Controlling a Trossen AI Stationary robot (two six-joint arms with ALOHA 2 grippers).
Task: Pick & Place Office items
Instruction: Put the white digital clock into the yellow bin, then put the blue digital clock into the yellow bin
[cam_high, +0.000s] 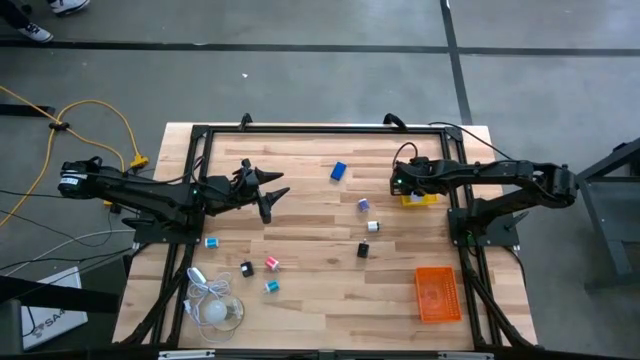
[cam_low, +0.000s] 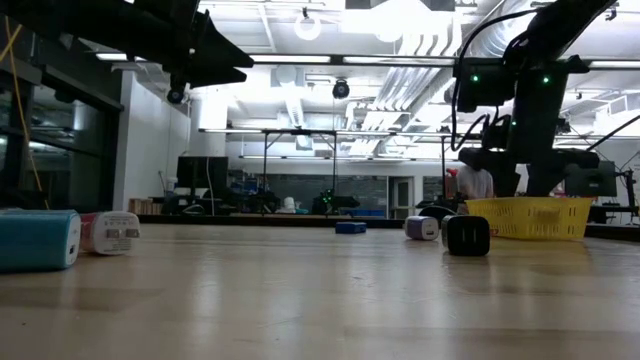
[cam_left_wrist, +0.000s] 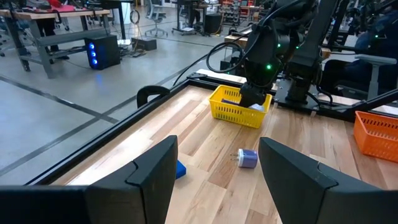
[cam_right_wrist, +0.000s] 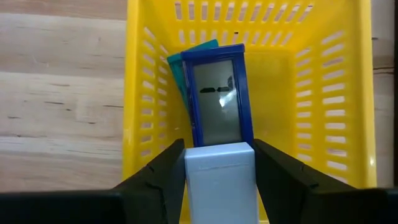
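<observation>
R pincer (cam_right_wrist: 219, 163): white block (cam_right_wrist: 220, 180) lengthwise between fingers

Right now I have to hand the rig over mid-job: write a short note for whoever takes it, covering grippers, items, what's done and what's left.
Right gripper: shut on a pale block, hanging over the yellow tray.
Left gripper: open, empty, raised over the table's left-centre.
Done: a dark blue item and a teal item already lie in the yellow tray.
Left: release the block; then the blue piece, purple piece, white-and-black piece, black piece, and five more near the table's left front. Orange tray looks empty.
</observation>
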